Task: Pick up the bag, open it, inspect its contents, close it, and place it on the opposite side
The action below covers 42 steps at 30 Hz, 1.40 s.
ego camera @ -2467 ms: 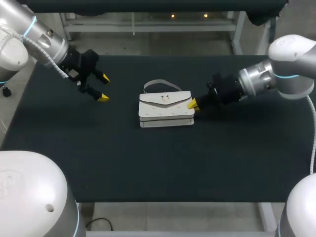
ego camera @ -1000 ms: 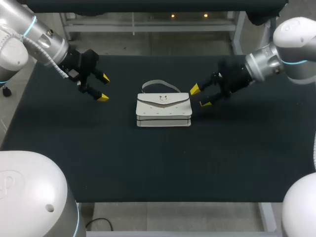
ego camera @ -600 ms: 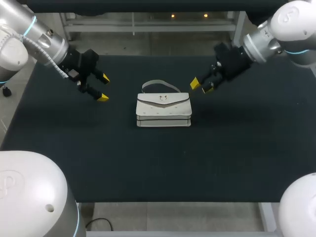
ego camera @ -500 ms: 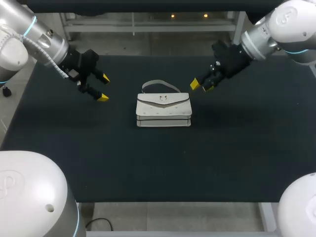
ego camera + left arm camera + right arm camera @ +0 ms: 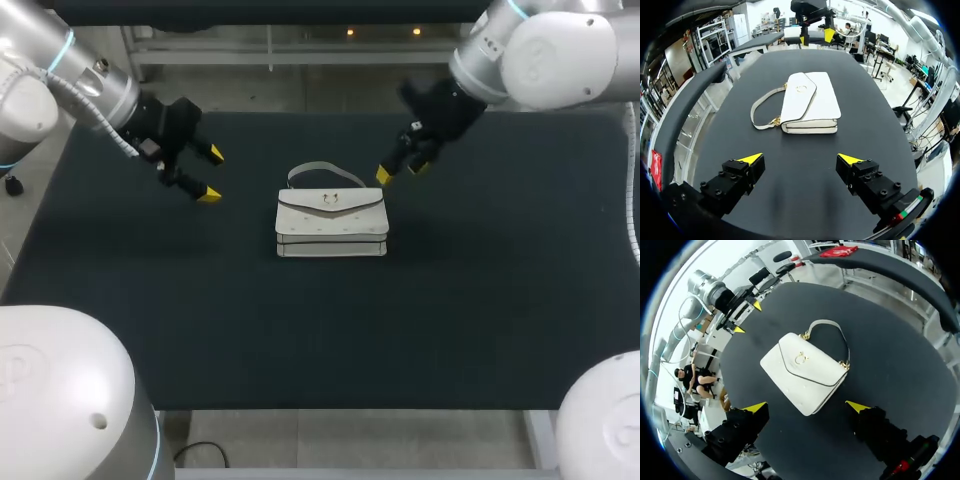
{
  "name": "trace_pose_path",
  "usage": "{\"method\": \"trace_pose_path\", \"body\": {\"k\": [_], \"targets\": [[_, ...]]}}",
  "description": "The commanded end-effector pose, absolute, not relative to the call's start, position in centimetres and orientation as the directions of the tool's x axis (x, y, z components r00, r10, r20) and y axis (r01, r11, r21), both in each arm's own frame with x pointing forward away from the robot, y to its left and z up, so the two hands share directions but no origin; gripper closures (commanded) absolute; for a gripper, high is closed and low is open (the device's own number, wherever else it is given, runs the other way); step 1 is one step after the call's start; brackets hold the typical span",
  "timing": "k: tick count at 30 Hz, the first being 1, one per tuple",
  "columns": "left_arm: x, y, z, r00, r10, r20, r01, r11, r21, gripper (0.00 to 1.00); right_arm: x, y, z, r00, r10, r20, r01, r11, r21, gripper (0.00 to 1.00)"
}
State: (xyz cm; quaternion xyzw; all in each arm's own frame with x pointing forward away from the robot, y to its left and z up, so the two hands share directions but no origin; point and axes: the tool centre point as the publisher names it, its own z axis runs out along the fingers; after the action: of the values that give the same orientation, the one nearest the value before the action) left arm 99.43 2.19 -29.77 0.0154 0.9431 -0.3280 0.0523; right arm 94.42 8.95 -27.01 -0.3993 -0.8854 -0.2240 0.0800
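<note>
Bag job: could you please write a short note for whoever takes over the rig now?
Left hand: open, empty, left of the bag, apart from it.
Right hand: open, empty, by the bag's far right corner, not touching.
Bag: flat on the table near the middle, flap shut.
Done: nothing that shows.
Left: pick up, open, inspect, close, place on the opposite side.

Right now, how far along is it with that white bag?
Nothing looks done: the bag lies flat on the table, flap shut. Nothing is in hand either; the right hand hangs open close by, the left hand open farther off. Lifting, opening, checking, closing and moving all remain.
</note>
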Motion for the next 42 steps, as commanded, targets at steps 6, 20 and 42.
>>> {"method": "trace_pose_path", "body": {"k": [6, 20, 42], "targets": [[98.8, 0.6, -27.4, -0.89, 0.113, -0.442, 0.358, 0.773, -0.523, 0.0, 92.2, 9.3, -26.9, -0.806, 0.592, -0.012, 0.526, 0.725, 0.446, 0.0], [97.8, -2.1, -25.4, -0.715, 0.271, -0.645, 0.638, 0.63, -0.442, 0.0, 90.2, 11.1, -28.7, -0.822, 0.425, -0.38, 0.253, 0.869, 0.425, 0.0], [98.2, -4.5, -26.6, -0.582, 0.332, -0.743, 0.773, 0.51, -0.378, 0.0, 90.7, 12.7, -30.1, -0.785, 0.297, -0.543, 0.132, 0.938, 0.322, 0.0]]}}
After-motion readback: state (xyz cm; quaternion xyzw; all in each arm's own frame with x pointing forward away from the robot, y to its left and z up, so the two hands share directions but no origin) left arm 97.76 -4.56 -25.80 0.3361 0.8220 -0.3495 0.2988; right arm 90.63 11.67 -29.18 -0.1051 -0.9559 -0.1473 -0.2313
